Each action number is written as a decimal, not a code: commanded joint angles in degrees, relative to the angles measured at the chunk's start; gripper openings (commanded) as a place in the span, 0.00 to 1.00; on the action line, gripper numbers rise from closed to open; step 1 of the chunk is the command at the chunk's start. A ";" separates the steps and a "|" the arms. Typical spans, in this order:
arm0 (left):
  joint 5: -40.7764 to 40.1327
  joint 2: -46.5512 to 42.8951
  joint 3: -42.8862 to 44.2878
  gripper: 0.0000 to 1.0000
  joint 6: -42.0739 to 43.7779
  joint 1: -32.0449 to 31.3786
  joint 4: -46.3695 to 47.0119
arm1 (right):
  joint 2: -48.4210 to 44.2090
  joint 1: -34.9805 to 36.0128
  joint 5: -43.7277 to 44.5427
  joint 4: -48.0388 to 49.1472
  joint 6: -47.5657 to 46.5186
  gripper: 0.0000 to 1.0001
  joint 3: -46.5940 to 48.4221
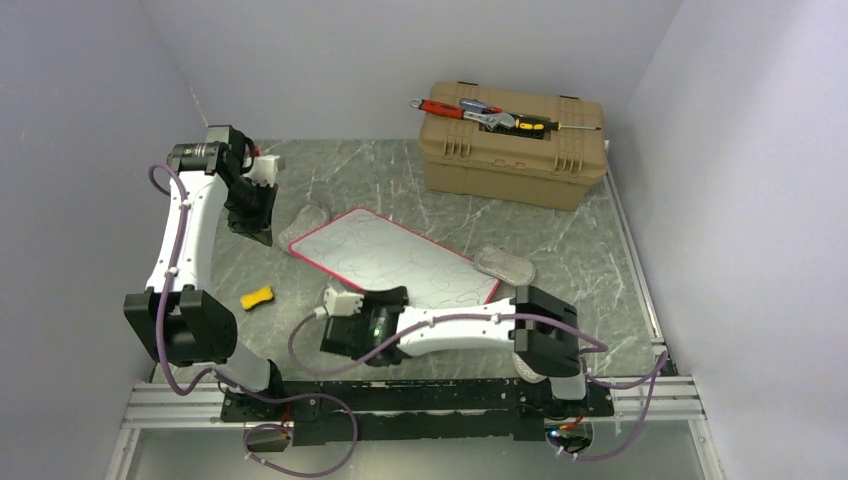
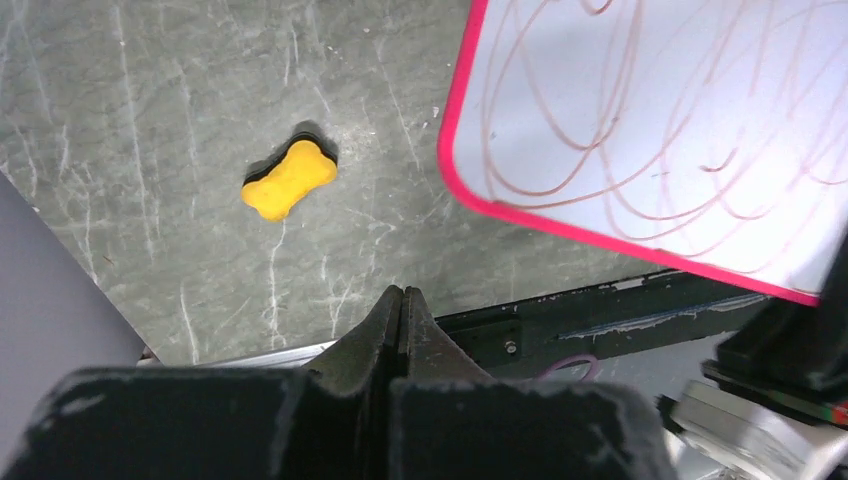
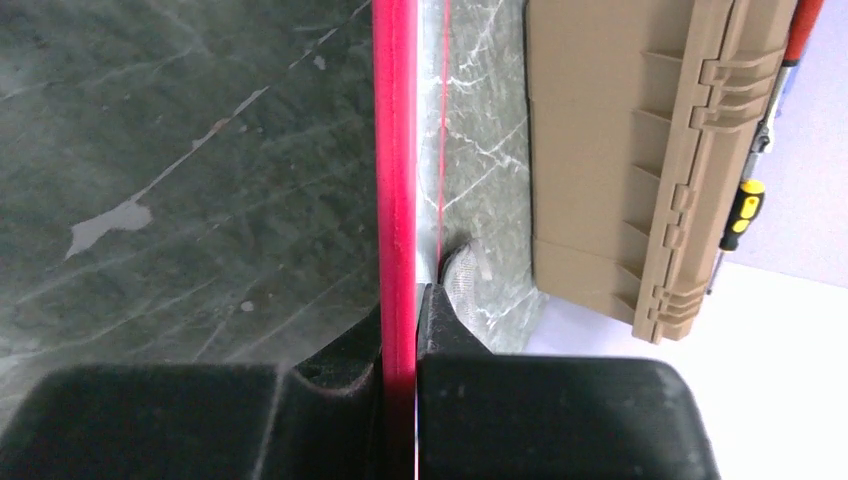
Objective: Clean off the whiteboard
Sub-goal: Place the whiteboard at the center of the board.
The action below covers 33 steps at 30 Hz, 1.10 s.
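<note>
The whiteboard (image 1: 395, 258) lies slantwise mid-table, white with a thin red rim and covered in thin pen scribbles. My right gripper (image 1: 392, 298) is at its near edge, shut on the rim. In the right wrist view the red rim (image 3: 396, 150) runs edge-on between the jaws of the right gripper (image 3: 400, 312). My left gripper (image 1: 258, 237) hangs off the board's far left corner, shut with nothing in it. In the left wrist view the left gripper (image 2: 402, 300) shows its tips pressed together, and the whiteboard (image 2: 660, 120) fills the upper right.
A yellow bone-shaped eraser (image 1: 257, 297) (image 2: 289, 179) lies left of the board. A tan toolbox (image 1: 515, 155) (image 3: 620, 150) with tools on its lid stands at the back right. Two translucent grey pads (image 1: 303, 220) (image 1: 503, 265) lie beside the board's far edges.
</note>
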 commanded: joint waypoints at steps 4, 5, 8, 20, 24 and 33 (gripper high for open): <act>6.81 0.64 -0.35 0.01 -0.36 -0.02 -1.39 | 1.39 4.14 -13.14 16.70 16.96 0.00 -11.61; 7.11 0.51 -0.65 0.01 -0.44 -0.07 -0.72 | 1.24 4.24 -14.05 18.27 18.47 0.00 -12.87; 8.33 1.02 -0.50 0.01 -1.19 -0.04 0.25 | 2.04 4.35 -15.08 21.20 21.48 0.00 -14.94; 12.99 0.32 1.43 0.00 -0.15 -0.14 0.36 | 5.16 4.87 -17.38 25.12 25.77 0.00 -17.83; 13.79 1.42 2.42 0.00 0.70 -0.04 -1.28 | 5.14 4.97 -17.63 25.61 26.57 0.00 -18.23; 15.27 1.40 2.31 0.00 0.88 -0.06 -0.89 | 5.96 5.36 -18.03 25.67 27.31 0.00 -17.49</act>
